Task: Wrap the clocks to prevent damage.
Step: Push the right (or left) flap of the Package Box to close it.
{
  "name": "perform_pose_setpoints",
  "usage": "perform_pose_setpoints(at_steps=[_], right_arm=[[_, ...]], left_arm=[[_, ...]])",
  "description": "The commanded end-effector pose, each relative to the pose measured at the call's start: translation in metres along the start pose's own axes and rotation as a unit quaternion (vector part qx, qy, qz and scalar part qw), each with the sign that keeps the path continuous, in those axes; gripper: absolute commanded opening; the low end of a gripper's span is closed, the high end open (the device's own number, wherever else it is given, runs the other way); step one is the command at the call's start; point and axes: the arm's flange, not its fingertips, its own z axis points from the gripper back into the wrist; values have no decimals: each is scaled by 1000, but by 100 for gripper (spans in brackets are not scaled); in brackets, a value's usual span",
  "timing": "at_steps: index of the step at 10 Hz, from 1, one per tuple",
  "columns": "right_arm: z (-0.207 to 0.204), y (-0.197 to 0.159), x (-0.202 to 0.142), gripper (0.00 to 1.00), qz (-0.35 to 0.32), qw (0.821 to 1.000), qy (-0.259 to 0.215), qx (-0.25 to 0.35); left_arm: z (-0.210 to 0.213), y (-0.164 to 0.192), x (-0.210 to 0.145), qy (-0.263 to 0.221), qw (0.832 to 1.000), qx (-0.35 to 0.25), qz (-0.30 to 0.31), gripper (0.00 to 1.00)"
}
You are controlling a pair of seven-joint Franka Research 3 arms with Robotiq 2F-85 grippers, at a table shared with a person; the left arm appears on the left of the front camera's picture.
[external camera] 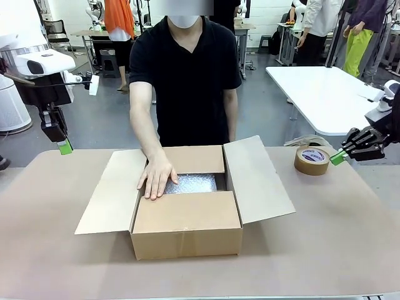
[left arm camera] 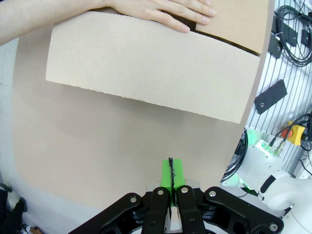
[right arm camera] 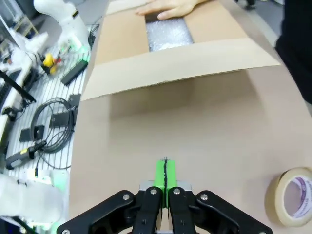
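Observation:
A cardboard box (external camera: 187,222) stands mid-table with its side flaps spread and its near flap folded in. Bubble wrap (external camera: 192,183) shows through the opening (right arm camera: 168,34); the clocks are hidden. A person's hand (external camera: 156,177) rests flat on the wrap and the box's left edge, also seen at the top of the left wrist view as the hand (left arm camera: 161,10). My left gripper (external camera: 64,147) hangs shut and empty above the table's far left (left arm camera: 171,173). My right gripper (external camera: 338,157) is shut and empty at the far right, beside the tape roll (right arm camera: 165,174).
A roll of brown packing tape (external camera: 312,160) lies on the table right of the box (right arm camera: 291,196). The box's wide flaps (left arm camera: 156,68) jut out to both sides. Cables and gear (right arm camera: 51,122) lie off the table's edge.

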Motion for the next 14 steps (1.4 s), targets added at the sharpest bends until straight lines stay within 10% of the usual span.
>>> perform_pose_setpoints(at_steps=[1,6,14], right_arm=[[-38,-12,-29,1,67,997,-23,19],[-100,-34,-37,1,6,996,-64,-54],[-144,-40,-6,1,26,985,-170,21]], left_arm=[[0,-1,0,-4,1000,5,9,0],[0,-1,0,-4,1000,5,9,0],[0,-1,0,-4,1000,5,9,0]])
